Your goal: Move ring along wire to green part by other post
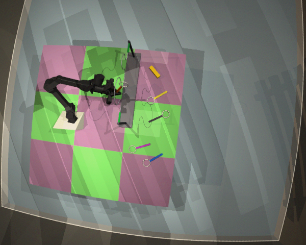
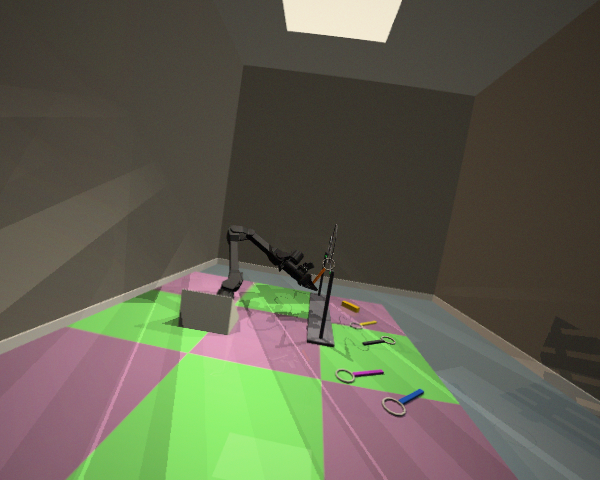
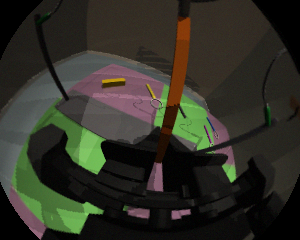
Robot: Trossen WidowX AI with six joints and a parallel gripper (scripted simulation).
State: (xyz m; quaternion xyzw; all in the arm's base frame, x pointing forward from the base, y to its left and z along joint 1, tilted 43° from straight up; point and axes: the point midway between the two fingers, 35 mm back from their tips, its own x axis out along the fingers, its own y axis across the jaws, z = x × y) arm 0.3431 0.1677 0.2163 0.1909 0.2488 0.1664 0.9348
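Observation:
My gripper (image 1: 119,93) (image 2: 314,287) (image 3: 160,129) is shut on the lower end of the orange handle (image 1: 118,89) (image 2: 318,275) (image 3: 176,80), which slants up from the fingers. The pale ring (image 1: 127,84) (image 2: 334,265) is at its upper end, at the grey wire's middle stretch between the posts. The ring is mostly cut off in the wrist view. The grey wire (image 1: 114,92) (image 3: 264,85) is thin; its exact path through the ring and any contact are too small to tell. Green parts (image 1: 128,47) (image 1: 119,117) (image 3: 43,20) (image 3: 268,115) show beside the posts (image 3: 51,60) (image 3: 235,140).
The posts stand on a long grey base (image 1: 133,97) below the ring. Beyond it lie a yellow block (image 1: 154,71) (image 2: 350,306) and several loose rings with handles, including yellow (image 1: 161,94), black (image 1: 155,118), magenta (image 1: 143,146) and blue (image 1: 156,157) handles.

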